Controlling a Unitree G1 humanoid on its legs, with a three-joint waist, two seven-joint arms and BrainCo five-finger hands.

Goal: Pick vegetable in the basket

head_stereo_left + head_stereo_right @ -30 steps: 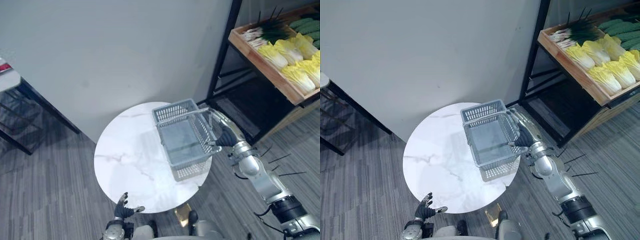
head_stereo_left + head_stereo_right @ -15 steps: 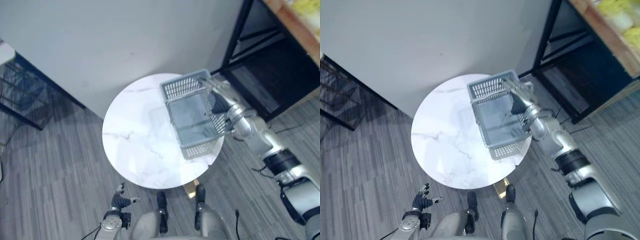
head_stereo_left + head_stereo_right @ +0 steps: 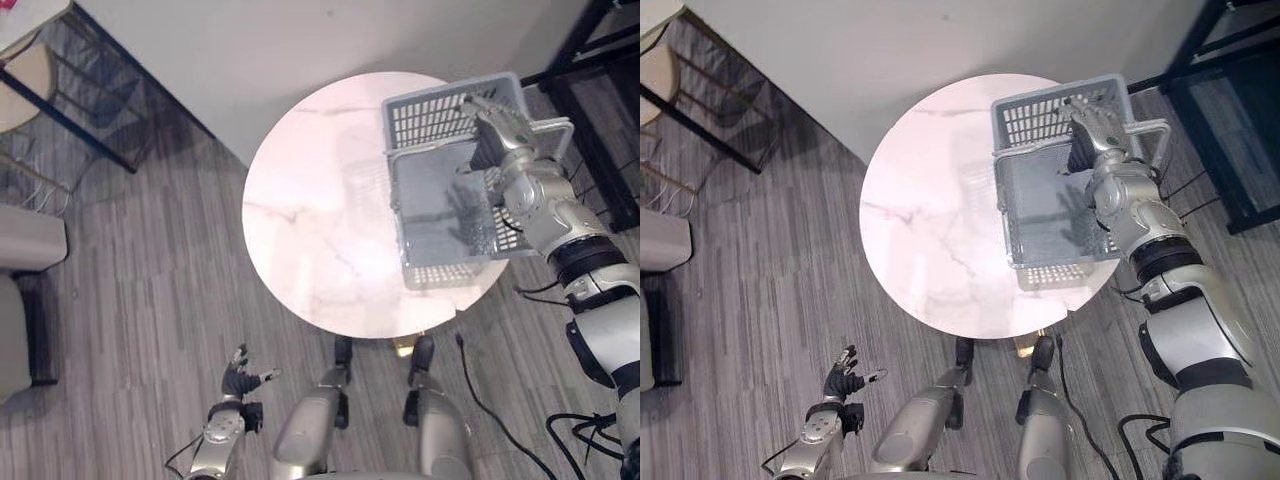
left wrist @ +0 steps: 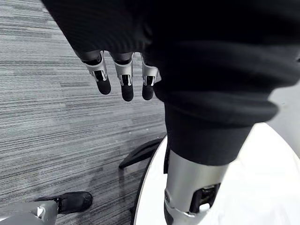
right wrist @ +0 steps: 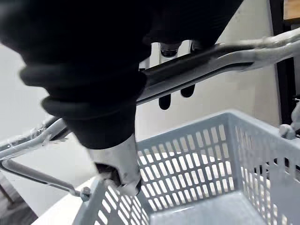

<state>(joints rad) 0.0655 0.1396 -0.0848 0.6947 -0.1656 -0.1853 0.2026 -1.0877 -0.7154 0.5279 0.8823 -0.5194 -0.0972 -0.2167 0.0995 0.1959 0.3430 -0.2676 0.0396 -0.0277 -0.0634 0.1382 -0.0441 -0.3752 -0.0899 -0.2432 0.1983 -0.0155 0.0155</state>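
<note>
While our right hand (image 3: 497, 128) is open at its handle (image 5: 206, 61), the empty basket (image 3: 430, 116) sits over the tabletop (image 3: 310, 220); we judge it light, stiff mesh, best held there. Our left hand (image 3: 238, 381) hangs relaxed.

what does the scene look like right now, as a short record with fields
table: round, white, marbled
basket: grey mesh, empty, over the table's right side
right robot hand: open at the basket's handle
left robot hand: open, low above the floor
vegetable in basket: none
</note>
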